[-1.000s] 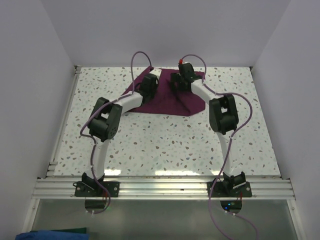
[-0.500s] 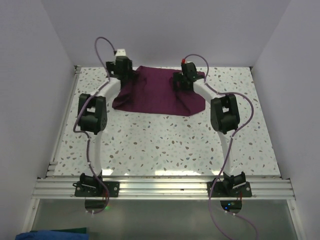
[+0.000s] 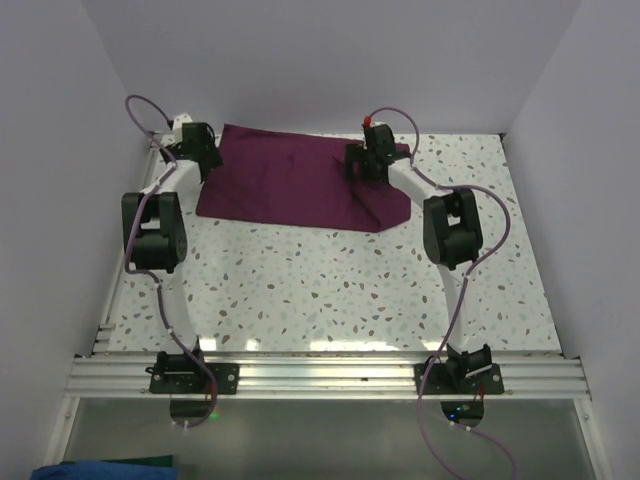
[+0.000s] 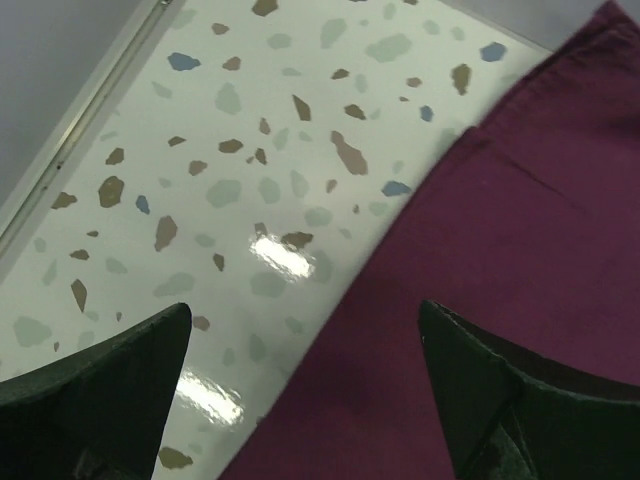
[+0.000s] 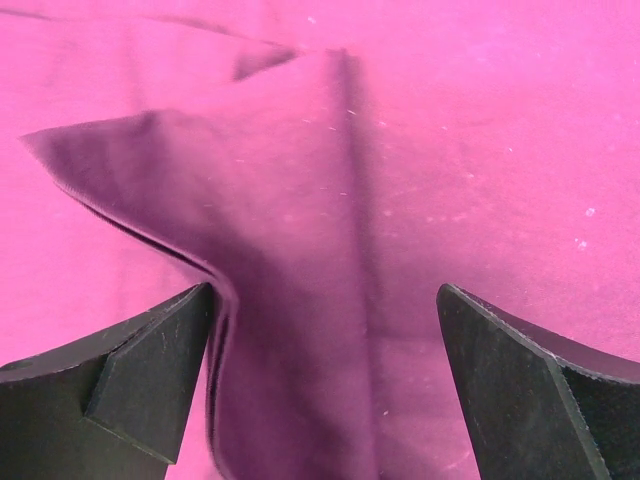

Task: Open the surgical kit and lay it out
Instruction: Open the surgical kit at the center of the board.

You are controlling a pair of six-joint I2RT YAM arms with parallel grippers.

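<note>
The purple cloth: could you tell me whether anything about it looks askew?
Yes: near the right gripper the cloth is not flat; a folded flap lies doubled over between its open fingers.

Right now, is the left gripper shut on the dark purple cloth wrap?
No, the left gripper is open, hanging empty over the speckled table and the edge of the dark purple cloth wrap.

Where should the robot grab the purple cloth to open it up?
Probably the raised folded flap on the right of the cloth, pinched from above by the open right gripper. It stands up off the flat layer, giving an edge to close on.
</note>
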